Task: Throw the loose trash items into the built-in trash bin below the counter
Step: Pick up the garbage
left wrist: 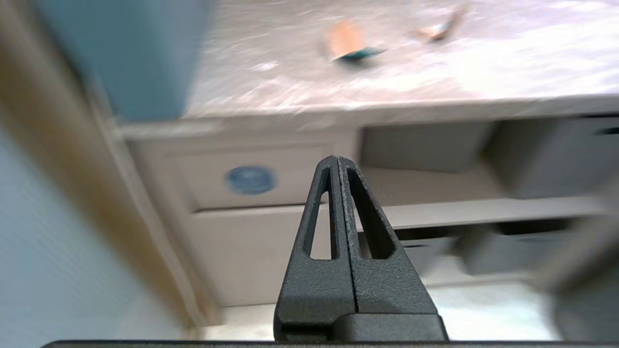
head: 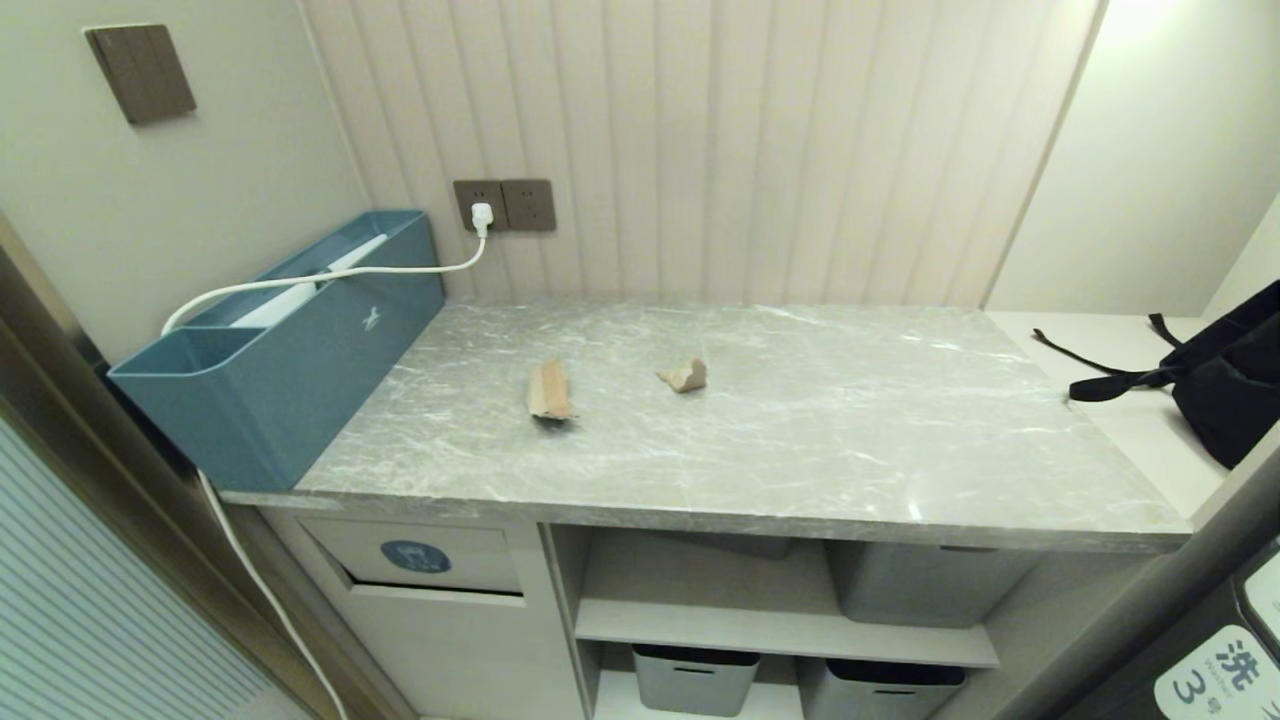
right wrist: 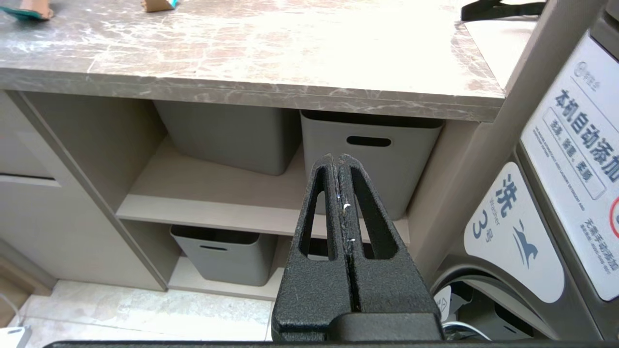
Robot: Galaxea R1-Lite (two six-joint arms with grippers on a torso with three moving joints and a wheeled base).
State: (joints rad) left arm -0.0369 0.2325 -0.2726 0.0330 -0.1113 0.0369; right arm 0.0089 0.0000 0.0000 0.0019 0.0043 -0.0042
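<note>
Both scraps (head: 549,389) lie on the counter (head: 800,440); open your closed, empty left gripper (left wrist: 337,159) before reaching the nearer one.

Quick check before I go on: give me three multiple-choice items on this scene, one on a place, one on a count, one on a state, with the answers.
1. Where is the trash bin flap with the blue sticker?
A. Under the counter's left end
B. Under the counter's right end
C. On top of the counter

2. How many loose trash scraps lie on the counter?
A. One
B. Two
C. Four

3. How do the left gripper jaws stand?
A. Wide open
B. Shut on a scrap
C. Shut, empty

Answers:
1 A: head view shows it below the blue box.
2 B: one scrap and another.
3 C: fingers meet, nothing between.
</note>
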